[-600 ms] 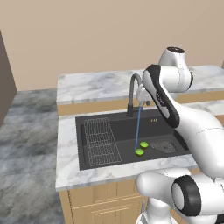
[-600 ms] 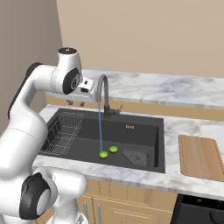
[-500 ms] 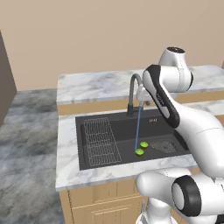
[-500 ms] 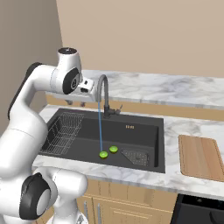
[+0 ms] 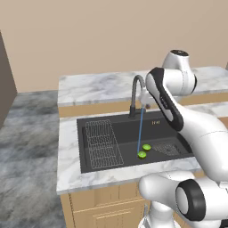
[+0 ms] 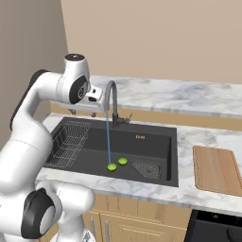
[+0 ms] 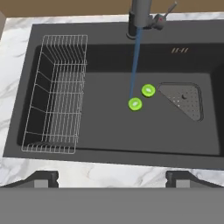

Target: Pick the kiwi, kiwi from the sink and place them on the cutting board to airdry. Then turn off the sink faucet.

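gripper spread wide, empty, high above the sink. both kiwis on the basin floor beside the drain grate, near one under the faucet stream. risk: wet round fruit could roll/slip from the fingers, or nudge its neighbour.

Two green kiwis lie apart in the sink.

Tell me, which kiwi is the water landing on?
The kiwi farther from the drain grate; the stream ends at it. The other kiwi lies beside the grate.
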Motion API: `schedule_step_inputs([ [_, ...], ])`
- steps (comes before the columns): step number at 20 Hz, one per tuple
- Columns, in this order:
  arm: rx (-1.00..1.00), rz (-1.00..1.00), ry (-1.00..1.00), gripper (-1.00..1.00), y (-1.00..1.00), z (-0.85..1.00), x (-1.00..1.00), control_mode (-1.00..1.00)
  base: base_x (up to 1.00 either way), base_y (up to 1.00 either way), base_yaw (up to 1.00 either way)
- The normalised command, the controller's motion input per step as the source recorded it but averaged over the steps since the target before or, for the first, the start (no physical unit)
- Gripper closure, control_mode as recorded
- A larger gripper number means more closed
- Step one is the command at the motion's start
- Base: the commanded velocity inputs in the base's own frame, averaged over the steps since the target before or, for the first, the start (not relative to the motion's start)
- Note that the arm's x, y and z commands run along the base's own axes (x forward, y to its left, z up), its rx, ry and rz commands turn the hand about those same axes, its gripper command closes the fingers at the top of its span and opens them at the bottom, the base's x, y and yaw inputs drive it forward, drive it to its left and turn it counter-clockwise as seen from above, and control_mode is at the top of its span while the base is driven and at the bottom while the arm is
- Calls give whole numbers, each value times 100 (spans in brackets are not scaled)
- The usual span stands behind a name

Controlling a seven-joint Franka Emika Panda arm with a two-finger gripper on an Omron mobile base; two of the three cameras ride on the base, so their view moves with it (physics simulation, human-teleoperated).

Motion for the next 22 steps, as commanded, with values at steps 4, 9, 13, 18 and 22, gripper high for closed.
schedule_step_inputs([
  [4, -1, -2, 4, -100, -13, -40, 14, -100, 0, 0, 0],
  [9, -6, 0, 5, -100, -9, -49, 17, -100, 0, 0, 0],
  [13, -9, 0, 0, -100, -5, -42, 4, -100, 0, 0, 0],
  [18, -12, 0, 1, -100, -5, -36, 0, -100, 0, 0, 0],
  [22, -1, 0, 2, -100, -20, -26, 0, -100, 0, 0, 0],
])
